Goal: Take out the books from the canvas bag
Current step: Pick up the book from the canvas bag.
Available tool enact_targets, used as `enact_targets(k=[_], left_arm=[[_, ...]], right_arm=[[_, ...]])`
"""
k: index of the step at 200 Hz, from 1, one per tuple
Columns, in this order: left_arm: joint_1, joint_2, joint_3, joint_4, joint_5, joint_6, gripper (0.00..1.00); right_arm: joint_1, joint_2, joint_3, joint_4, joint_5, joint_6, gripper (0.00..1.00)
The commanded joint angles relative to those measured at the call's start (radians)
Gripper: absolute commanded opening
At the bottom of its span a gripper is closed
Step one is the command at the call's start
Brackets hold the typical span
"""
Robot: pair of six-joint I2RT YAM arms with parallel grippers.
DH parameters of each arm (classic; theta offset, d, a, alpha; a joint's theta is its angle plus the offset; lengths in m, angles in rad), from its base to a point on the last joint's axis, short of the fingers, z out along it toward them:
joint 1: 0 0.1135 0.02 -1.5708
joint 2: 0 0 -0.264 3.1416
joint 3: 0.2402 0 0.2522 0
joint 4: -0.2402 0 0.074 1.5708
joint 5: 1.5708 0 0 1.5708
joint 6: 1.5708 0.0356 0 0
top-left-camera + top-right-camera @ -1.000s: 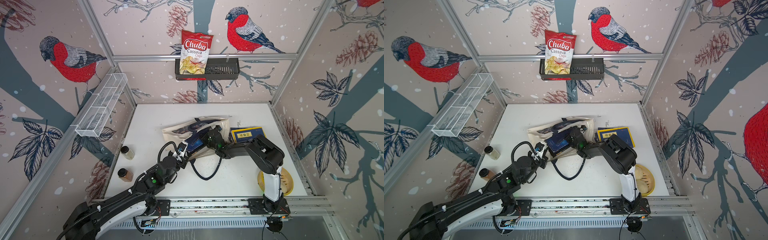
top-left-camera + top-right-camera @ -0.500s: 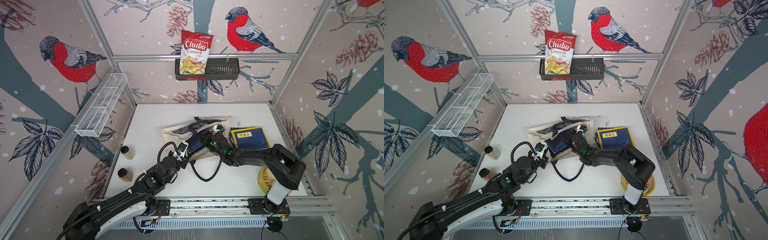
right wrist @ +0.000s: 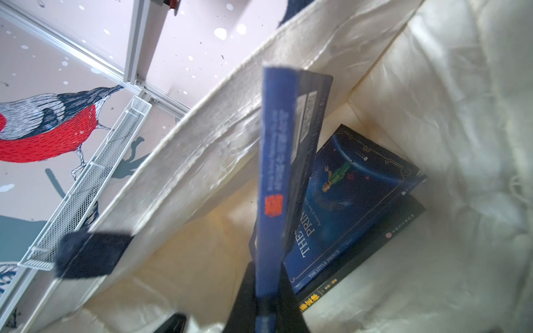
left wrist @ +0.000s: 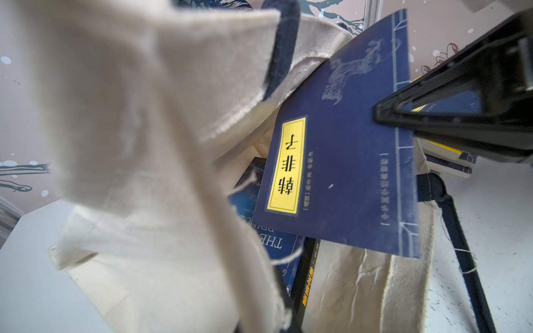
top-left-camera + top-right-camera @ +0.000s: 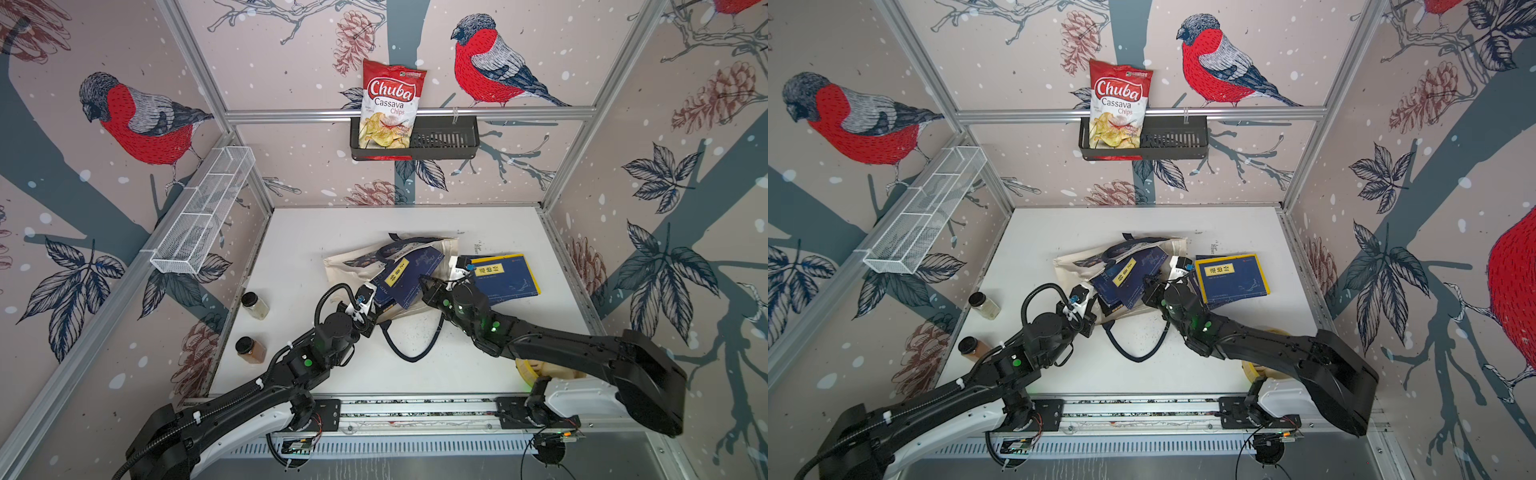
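Well, between bird-papered walls [image 5: 291, 83] on white table [image 5: 332, 232], left gripper [image 5: 374, 311] pinches canvas bag [image 5: 353, 266], right gripper [image 5: 426, 284] clamps book [image 5: 411, 270].

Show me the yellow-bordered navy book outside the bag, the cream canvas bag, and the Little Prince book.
Yellow-bordered navy book [image 5: 510, 280]: top view, cover.
Cream canvas bag [image 5: 345, 272]: top view, side cloth.
Little Prince book [image 3: 354, 196]: right wrist view, cover.

Top views high at front, looking down, wrist views close, sharing canvas bag [image 4: 144, 115], apparently opposite sides
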Motion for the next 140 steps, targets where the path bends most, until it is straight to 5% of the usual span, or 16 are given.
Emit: enact_targets(k=[1,87,107,140], left_arm=[[-0.002,-0.001,0.005,0.075,-0.006,0.007,0.0],[-0.005,0.005,0.006,0.067,0.005,0.006,0.0],[-0.008,0.005,0.008,0.067,0.008,0.009,0.0],[-0.012,0.002,0.007,0.064,0.01,0.012,0.0]], right_arm=[[0.024,-0.113,-0.026,-0.023,0.073,-0.095,0.0],[0.073,-0.51,0.019,-0.278,0.284,-0.189,0.0],[-0.02,-0.56,0.026,-0.334,0.314,-0.149,0.0],[-0.333,-0.634,0.007,-0.381,0.084,-0.068,0.0]])
